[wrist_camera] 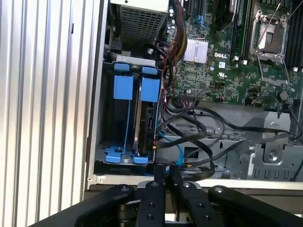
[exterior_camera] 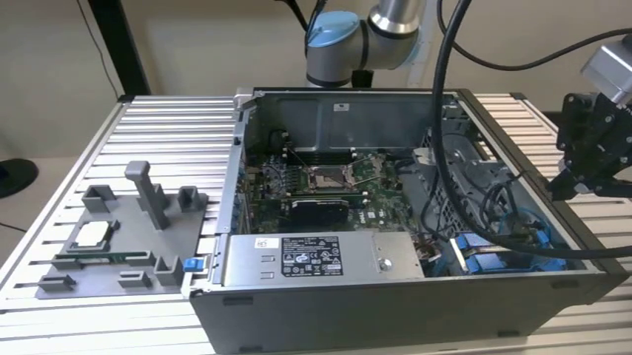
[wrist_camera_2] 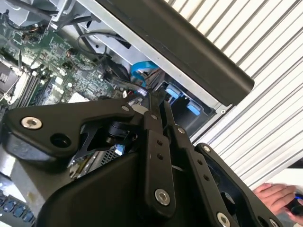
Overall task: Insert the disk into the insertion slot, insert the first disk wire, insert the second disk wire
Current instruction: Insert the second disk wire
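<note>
**Disk seated on edge in its bay; pincer closed and empty off the case wall**

In the first wrist view the disk (wrist_camera: 147, 120) is seen standing on edge inside the insertion slot (wrist_camera: 113, 127). Its blue carrier tab sits level with the tab beside it, so it is judged fully seated. In the exterior view the slot (exterior_camera: 493, 260) is found at about 4 o'clock within the computer case (exterior_camera: 395, 318), and the power-supply box (exterior_camera: 316, 259) lies toward 6 o'clock.

The pincer (exterior_camera: 567, 181) is seen at 3 o'clock, over the case wall and apart from the bay. In both wrist views its fingers (wrist_camera: 154, 198) are closed together, and nothing is seen between them.

Loose wires (wrist_camera: 180, 150) are looped just beside the disk's connector end. Whether any is plugged in cannot be told.

The disk is judged stiff, dense and easily harmed by knocks, and its smooth metal faces would slip. Hold is best taken on the blue carrier. The wires are judged limp, so they are better gripped by their hard plug bodies.
</note>
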`<action>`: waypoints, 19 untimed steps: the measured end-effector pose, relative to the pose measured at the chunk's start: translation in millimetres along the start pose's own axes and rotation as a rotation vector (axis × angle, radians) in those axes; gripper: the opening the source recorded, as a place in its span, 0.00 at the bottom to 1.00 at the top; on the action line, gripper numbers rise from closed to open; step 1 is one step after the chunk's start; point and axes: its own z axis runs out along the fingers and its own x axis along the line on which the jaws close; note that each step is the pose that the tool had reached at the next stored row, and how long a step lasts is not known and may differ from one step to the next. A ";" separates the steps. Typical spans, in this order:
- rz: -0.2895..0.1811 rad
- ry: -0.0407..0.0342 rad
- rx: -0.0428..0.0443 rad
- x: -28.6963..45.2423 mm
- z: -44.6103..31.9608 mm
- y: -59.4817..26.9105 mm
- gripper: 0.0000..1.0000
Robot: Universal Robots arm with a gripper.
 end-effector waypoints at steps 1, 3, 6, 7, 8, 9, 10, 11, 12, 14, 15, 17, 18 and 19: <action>0.000 -0.0003 -0.0016 -0.3 -1.7 0.9 0.00; 0.001 -0.0009 -0.0076 -0.8 -3.6 2.8 0.00; 0.004 -0.0032 -0.0295 -1.1 -3.9 6.3 0.00; 0.006 -0.0037 -0.0404 -1.2 -3.9 7.2 0.00; 0.009 -0.0046 -0.0564 -1.2 -4.1 8.1 0.00; 0.012 -0.0059 -0.0734 -1.3 -4.1 8.7 0.00; 0.015 -0.0075 -0.0923 -1.3 -4.0 9.2 0.00; 0.017 -0.0088 -0.1099 -1.3 -4.0 9.6 0.00; 0.020 -0.0100 -0.1278 -1.4 -4.0 9.9 0.00; 0.026 -0.0127 -0.1631 -1.4 -3.9 10.5 0.00; 0.029 -0.0141 -0.1822 -1.4 -3.9 10.6 0.00; 0.033 -0.0161 -0.2103 -1.4 -3.6 10.7 0.00; 0.035 -0.0171 -0.2211 -1.3 -3.2 10.7 0.00; 0.036 -0.0177 -0.2286 -1.2 -2.7 10.7 0.00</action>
